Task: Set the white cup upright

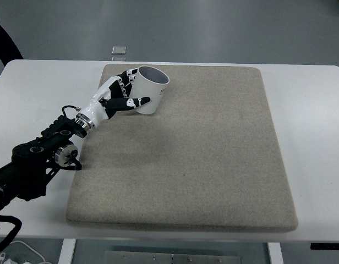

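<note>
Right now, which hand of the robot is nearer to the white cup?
The left. The left hand is closed around the white cup at the far left corner of the beige mat, holding it tilted. The right hand is not in view.

Cup on mat's far-left corner, left hand beside it

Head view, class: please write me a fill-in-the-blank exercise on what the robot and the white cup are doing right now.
1. The white cup is held by the robot's ____ hand.
2. The cup's opening faces ____, slightly tilted.
3. The cup is over the far ____ corner of the beige mat.
4. The mat lies on a ____ table.

Missing words: left; up; left; white
</note>
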